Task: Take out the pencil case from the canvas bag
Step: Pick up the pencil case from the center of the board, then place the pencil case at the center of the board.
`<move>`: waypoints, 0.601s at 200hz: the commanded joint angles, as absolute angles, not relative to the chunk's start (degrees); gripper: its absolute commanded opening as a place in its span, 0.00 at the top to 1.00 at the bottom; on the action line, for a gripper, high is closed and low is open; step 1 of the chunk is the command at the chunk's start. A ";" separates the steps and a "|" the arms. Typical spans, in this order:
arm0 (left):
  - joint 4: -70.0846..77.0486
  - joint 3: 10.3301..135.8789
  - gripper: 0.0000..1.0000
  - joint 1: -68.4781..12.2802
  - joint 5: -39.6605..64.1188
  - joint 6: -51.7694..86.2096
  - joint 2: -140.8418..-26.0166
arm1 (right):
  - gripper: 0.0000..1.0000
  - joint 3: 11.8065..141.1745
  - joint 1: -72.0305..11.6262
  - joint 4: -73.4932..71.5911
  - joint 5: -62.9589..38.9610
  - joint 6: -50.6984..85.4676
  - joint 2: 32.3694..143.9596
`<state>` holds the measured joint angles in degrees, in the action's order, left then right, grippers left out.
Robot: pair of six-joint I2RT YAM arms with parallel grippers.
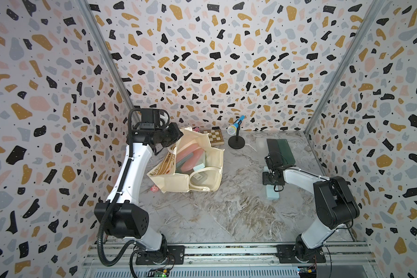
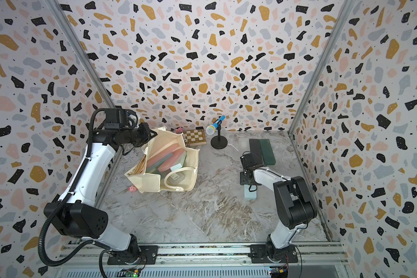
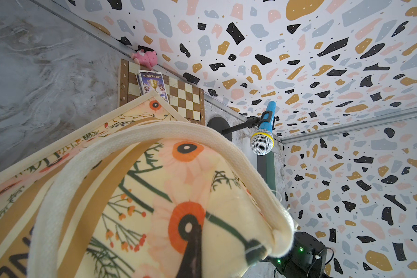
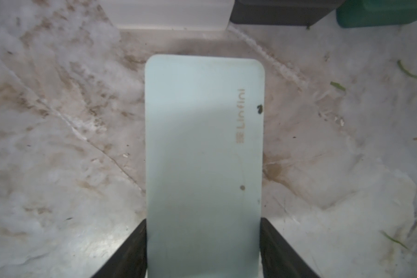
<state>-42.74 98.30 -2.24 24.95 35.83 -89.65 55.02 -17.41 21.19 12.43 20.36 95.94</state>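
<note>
At the bag's raised rim, your left pincer (image 1: 175, 137) is clenched on the canvas bag (image 1: 176, 181), with its tips buried in the fabric. Inside the bag, pink shapes (image 1: 189, 156), a teal box (image 1: 199, 166) and a grey labelled item (image 1: 199, 177) overlap, each half hidden. Your right pincer (image 4: 203, 220) straddles the pencil case (image 4: 204, 134), which lies flat on the bench (image 4: 58, 144) well apart from the bag. You cannot tell whether the pincer squeezes it.
</note>
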 commanded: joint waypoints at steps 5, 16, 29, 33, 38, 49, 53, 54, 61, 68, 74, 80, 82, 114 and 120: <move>-37.44 100.81 1.00 -2.03 27.19 37.09 -88.50 | 0.36 56.74 -15.36 23.59 13.28 18.44 95.27; -37.53 100.59 1.00 -2.04 27.43 37.02 -88.66 | 0.36 56.79 -14.34 23.98 13.58 17.57 95.47; -37.45 100.20 1.00 -2.11 27.67 37.00 -88.66 | 0.36 56.90 -13.18 24.39 14.51 16.75 95.78; -37.44 100.07 1.00 -2.11 27.77 37.07 -88.69 | 0.37 56.91 -12.77 24.50 14.87 16.50 95.87; -37.47 99.96 1.00 -2.11 27.89 36.94 -88.77 | 0.37 56.90 -12.30 24.52 15.22 16.20 95.89; -37.44 99.68 1.00 -2.11 27.99 36.85 -88.98 | 0.37 56.95 -11.08 24.57 15.89 15.73 96.00; -37.32 99.44 1.00 -2.11 28.13 36.91 -89.02 | 0.37 56.95 -10.65 24.51 16.03 15.61 96.14; -37.29 99.42 1.00 -2.11 28.17 36.91 -89.03 | 0.36 56.91 -10.55 24.51 16.06 15.58 96.19; -37.13 99.15 1.00 -2.11 28.42 36.91 -89.19 | 0.37 56.94 -9.83 24.41 16.08 15.11 96.33; -36.96 98.99 1.00 -2.11 28.75 37.00 -89.42 | 0.37 57.02 -9.20 24.29 16.28 14.61 96.62; -36.84 99.01 1.00 -2.11 29.10 37.09 -89.55 | 0.36 57.23 -8.61 24.39 16.67 14.27 96.90; -36.82 98.93 1.00 -2.11 29.30 37.18 -89.71 | 0.36 57.50 -8.17 24.57 17.10 13.98 97.40; -36.74 98.89 1.00 -2.11 29.34 37.24 -89.77 | 0.36 57.57 -8.00 24.59 17.24 13.84 97.56; -36.51 98.96 1.00 -2.20 29.96 37.27 -90.16 | 0.36 58.69 -5.60 24.74 19.10 12.48 99.85; -36.48 98.88 1.00 -2.24 29.99 37.29 -90.18 | 0.36 58.92 -5.33 24.52 19.60 12.12 100.12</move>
